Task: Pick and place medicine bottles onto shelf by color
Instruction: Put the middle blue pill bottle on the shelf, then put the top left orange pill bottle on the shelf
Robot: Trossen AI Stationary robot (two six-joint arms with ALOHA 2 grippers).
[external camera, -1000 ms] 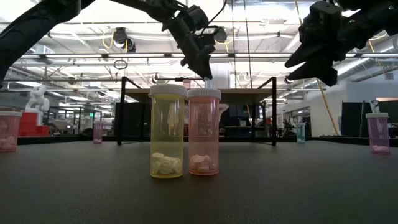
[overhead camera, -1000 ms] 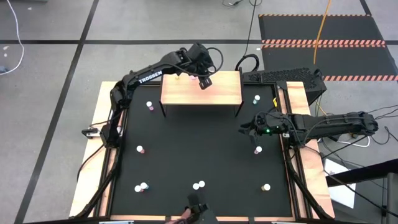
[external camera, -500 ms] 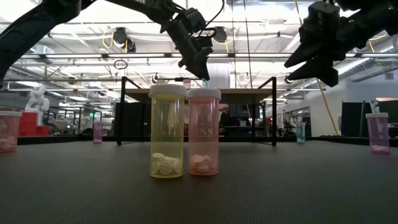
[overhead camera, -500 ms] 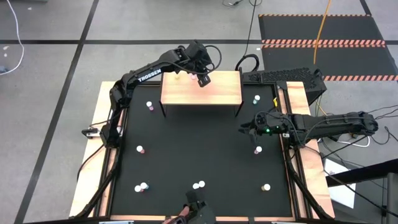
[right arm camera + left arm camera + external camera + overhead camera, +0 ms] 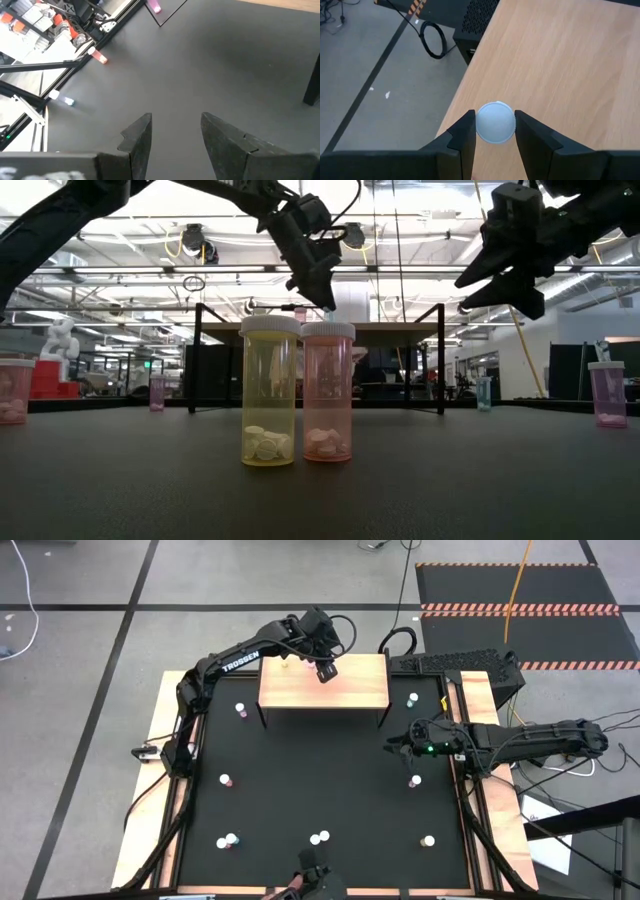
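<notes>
The light-wood shelf (image 5: 350, 690) stands on black legs at the table's far middle. My left gripper (image 5: 324, 671) is above its far edge, shut on a tiny pale blue-green bottle with a white cap (image 5: 495, 122). My right gripper (image 5: 393, 745) is open and empty above the black mat, right of the shelf's near right leg. Other bottles stand upright on the mat: a yellow one (image 5: 270, 392) and a pink one (image 5: 328, 392) together at the near edge, and others scattered (image 5: 240, 710) (image 5: 415, 781). My left gripper pinches the bottle's white cap (image 5: 481, 125) between its two fingers, one on each side. The fingers point down from above. The bottle hangs upright below them (image 5: 331, 312) over the shelf's far edge (image 5: 470, 85). I cannot tell whether its base touches the shelf top.
More bottles stand at the near left (image 5: 227, 840), the near right (image 5: 428, 840), the left (image 5: 226, 780) and the far right (image 5: 413, 698). A small pale thing (image 5: 286, 665) sits on the shelf's far left part. Wooden strips border the mat on both sides.
My left gripper has shifted a little toward the table's far left with the bottle, staying shut on it. My right arm has kept still.
</notes>
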